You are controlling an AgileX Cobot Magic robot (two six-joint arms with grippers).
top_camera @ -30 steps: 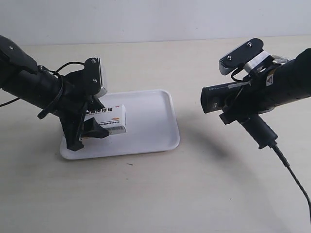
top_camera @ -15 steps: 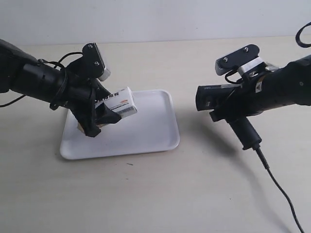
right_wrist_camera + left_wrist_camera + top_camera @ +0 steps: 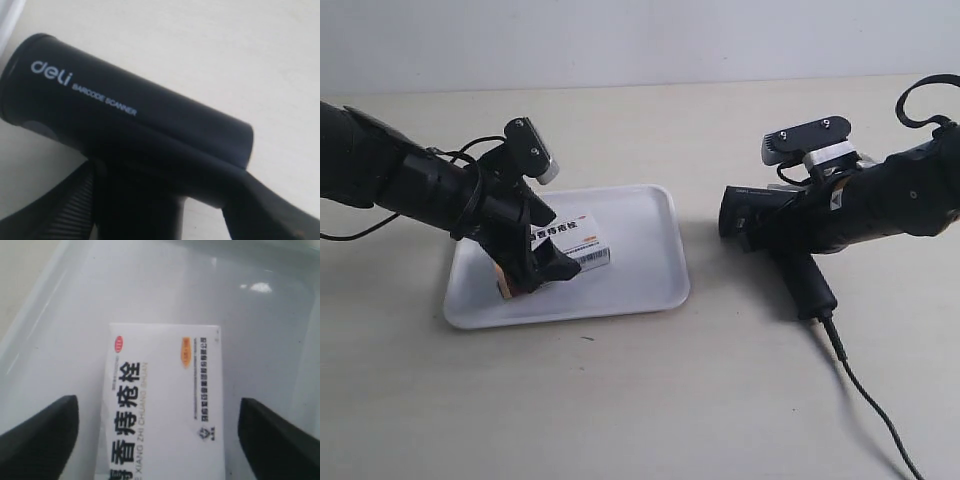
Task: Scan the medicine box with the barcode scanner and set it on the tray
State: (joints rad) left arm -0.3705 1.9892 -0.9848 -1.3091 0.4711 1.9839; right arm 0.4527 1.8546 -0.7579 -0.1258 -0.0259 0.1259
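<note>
The medicine box (image 3: 162, 405) lies inside the tray (image 3: 650, 280) between the spread left gripper (image 3: 160, 435); only the right wrist view shows "deli" lettering on the barcode scanner (image 3: 125, 130), whose right gripper's grip I cannot tell.

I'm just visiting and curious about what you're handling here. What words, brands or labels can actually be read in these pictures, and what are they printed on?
"deli" on the barrel of the black barcode scanner.
"BARCODE SCANNER" in smaller letters beside it on the same barrel.
"香痔疮栓" in large black characters on the white medicine box, which lies over the tray; the first character is cut off.
"XIANG ZHI CHUANG SHUAN", my best reading of the faint line beside them.
The box's small red oval, orange tag, logo and fine black print are too blurred to read.
</note>
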